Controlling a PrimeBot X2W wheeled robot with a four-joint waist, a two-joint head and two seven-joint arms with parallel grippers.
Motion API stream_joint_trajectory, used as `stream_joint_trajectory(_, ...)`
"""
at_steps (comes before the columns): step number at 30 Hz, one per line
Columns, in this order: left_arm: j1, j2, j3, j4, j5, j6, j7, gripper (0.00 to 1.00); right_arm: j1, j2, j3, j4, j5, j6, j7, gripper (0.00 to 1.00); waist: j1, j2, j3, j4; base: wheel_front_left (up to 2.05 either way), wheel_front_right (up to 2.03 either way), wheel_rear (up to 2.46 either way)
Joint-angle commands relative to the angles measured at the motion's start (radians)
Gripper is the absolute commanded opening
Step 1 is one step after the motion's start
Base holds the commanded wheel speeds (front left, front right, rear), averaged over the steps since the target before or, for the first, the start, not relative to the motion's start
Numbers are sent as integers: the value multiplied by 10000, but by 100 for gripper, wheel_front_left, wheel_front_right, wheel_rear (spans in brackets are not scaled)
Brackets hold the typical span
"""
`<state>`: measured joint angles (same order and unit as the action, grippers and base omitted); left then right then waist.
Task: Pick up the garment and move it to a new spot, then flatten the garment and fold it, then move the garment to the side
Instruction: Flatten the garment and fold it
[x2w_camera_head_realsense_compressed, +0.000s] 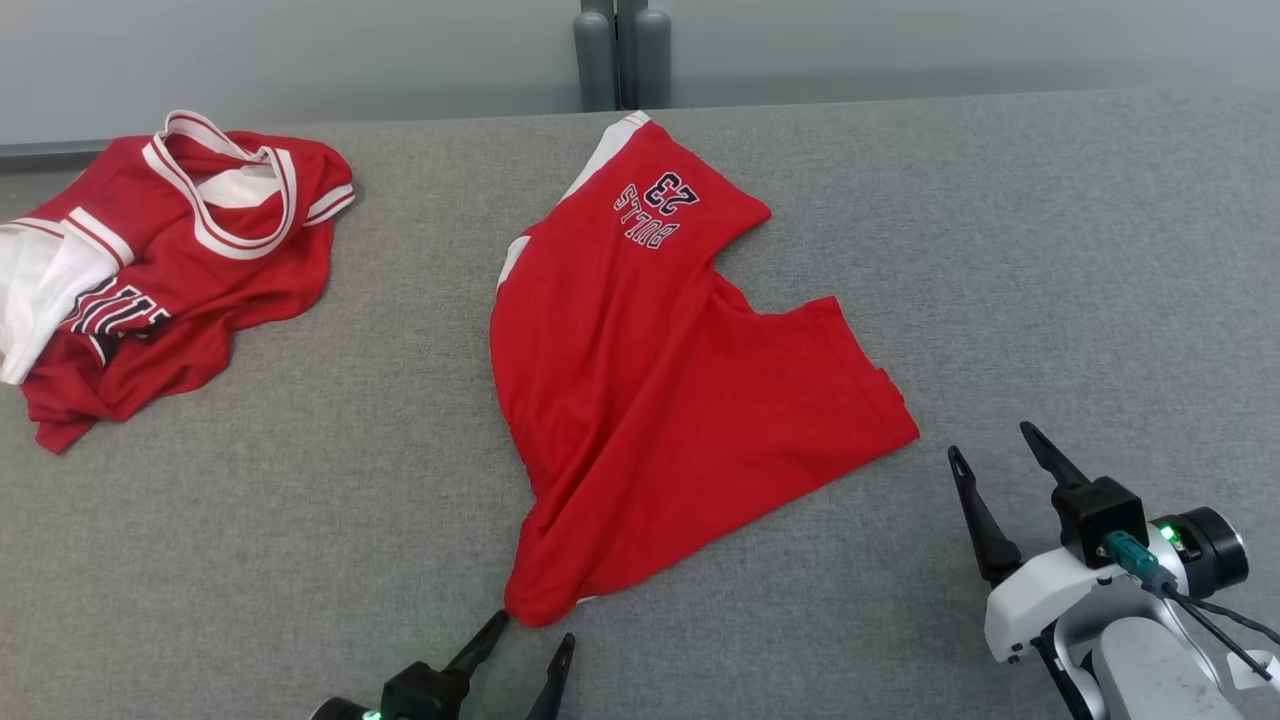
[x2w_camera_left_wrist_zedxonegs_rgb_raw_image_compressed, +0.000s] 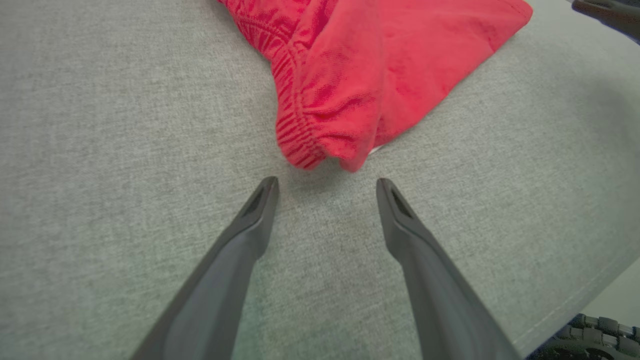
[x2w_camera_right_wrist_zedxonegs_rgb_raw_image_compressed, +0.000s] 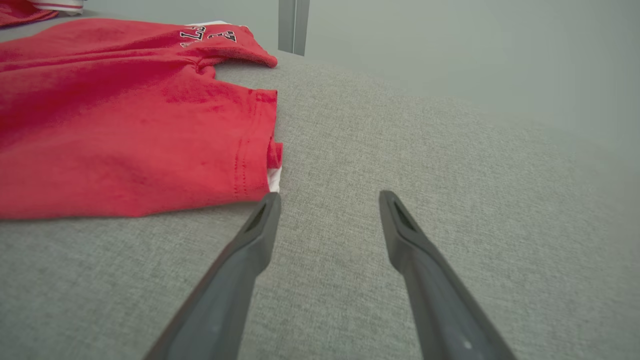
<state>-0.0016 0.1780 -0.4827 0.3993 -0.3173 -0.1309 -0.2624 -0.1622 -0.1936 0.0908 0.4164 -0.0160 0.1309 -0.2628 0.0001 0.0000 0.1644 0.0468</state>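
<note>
Flattening stage. The garment (x2w_camera_head_realsense_compressed: 650, 400) lies rumpled on the worktop (x2w_camera_head_realsense_compressed: 1000, 250); my left gripper (x2w_camera_head_realsense_compressed: 534, 630) and right gripper (x2w_camera_head_realsense_compressed: 991, 440) stand open, empty. Next, I judge: pinch the bunched waistband corner (x2w_camera_left_wrist_zedxonegs_rgb_raw_image_compressed: 320, 145).

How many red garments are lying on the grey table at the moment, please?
2. The red shorts lie spread in the middle of the table, a bunched corner just ahead of the left gripper; the crumpled red-and-white jersey sits at its far left. Folds could hide more.

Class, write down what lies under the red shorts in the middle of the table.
The red shorts lie on the grey table. A white sliver peeks from under one hem; anything else beneath is covered.
</note>
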Motion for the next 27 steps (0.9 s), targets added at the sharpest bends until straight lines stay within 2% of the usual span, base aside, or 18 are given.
stream_joint_trajectory(1,-265,142,-176,50,-68,3,-32,100,-209,-69,115,78,59,-2,-29,100,-1,0,143,87,0,0,0)
stream_joint_trajectory(5,-491,363,-676,96,-144,3,-32,100,-452,-212,400,310,196,-2,-28,100,-1,0,277,125,0,0,0)
stream_joint_trajectory(11,-917,484,-807,58,-82,3,-32,100,-883,-335,734,527,269,-3,-28,100,-1,0,538,201,0,0,0)
stream_joint_trajectory(27,-1361,189,-838,-380,-112,3,-32,100,-1213,-466,1546,726,818,-2,-28,100,-1,0,882,365,0,0,0)
